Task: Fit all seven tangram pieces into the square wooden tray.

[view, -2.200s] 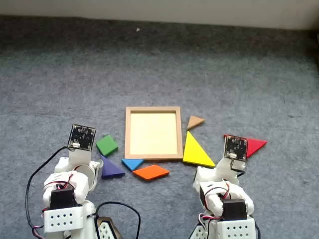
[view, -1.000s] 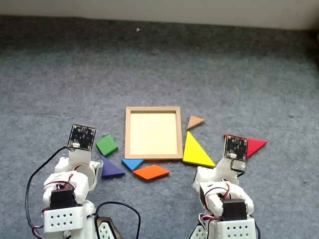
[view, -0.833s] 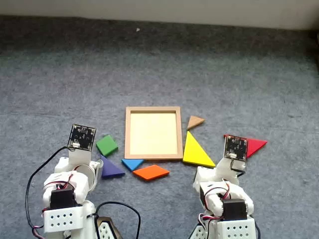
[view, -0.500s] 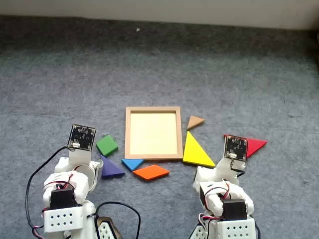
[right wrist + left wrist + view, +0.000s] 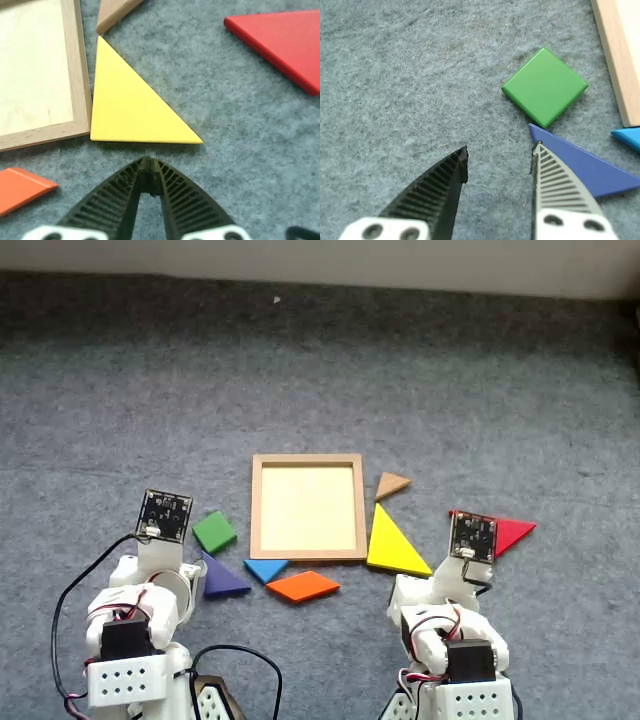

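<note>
The square wooden tray (image 5: 256,510) lies mid-carpet with nothing in it. Around it lie a green square (image 5: 214,532), purple triangle (image 5: 222,579), blue triangle (image 5: 265,568), orange parallelogram (image 5: 302,586), yellow triangle (image 5: 393,544), tan triangle (image 5: 391,484) and red triangle (image 5: 514,533). My left gripper (image 5: 499,159) hovers open over the carpet, one fingertip above the purple triangle (image 5: 590,167), just short of the green square (image 5: 544,86). My right gripper (image 5: 148,166) is shut, empty, close to a short edge of the yellow triangle (image 5: 131,107), with the red triangle (image 5: 285,42) off to one side.
Grey carpet spreads all round the pieces, with wide free room beyond the tray. Both arm bases (image 5: 130,640) (image 5: 450,645) stand at the near edge, a black cable looping beside the left one. A pale wall strip runs along the far edge.
</note>
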